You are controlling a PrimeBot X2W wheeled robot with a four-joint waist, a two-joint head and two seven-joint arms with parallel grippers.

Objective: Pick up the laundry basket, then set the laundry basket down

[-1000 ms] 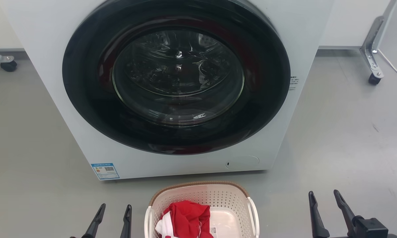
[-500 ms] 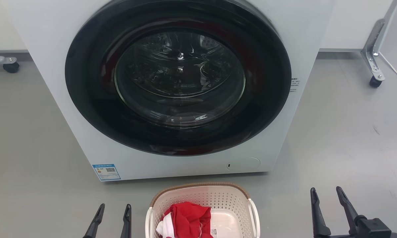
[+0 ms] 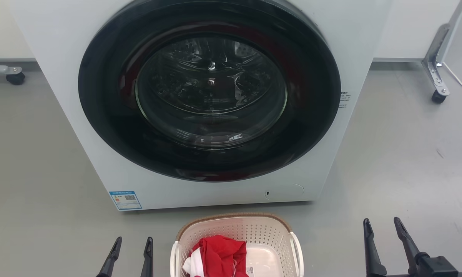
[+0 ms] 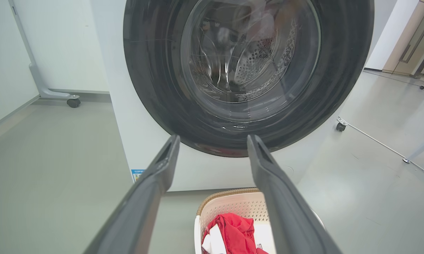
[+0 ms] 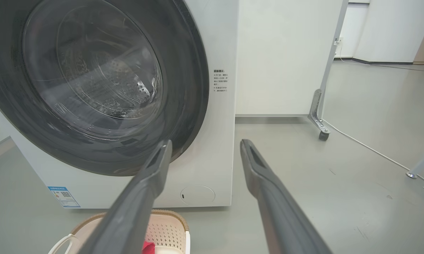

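Observation:
The laundry basket (image 3: 254,227), cream-white and perforated with a brown woven-look rim, stands on the grey floor just in front of the washing machine, cut off by the bottom edge of the head view. Red and white cloth (image 3: 217,256) lies inside it. The basket (image 4: 233,208) also appears low in the left wrist view, and its rim (image 5: 169,220) at the bottom of the right wrist view. My left gripper (image 3: 134,241) is open to the basket's left, apart from it. My right gripper (image 3: 382,222) is open farther off to its right. Both hold nothing.
A white front-loading washing machine (image 3: 361,46) with a dark round door (image 3: 210,88) stands close behind the basket. Castered frame legs stand at the back left (image 3: 14,77) and back right (image 3: 438,94). A white cable (image 3: 459,80) runs along the floor at the right.
The whole head view has shifted slightly right and down, so the camera moved. The basket and both open grippers keep their places relative to each other.

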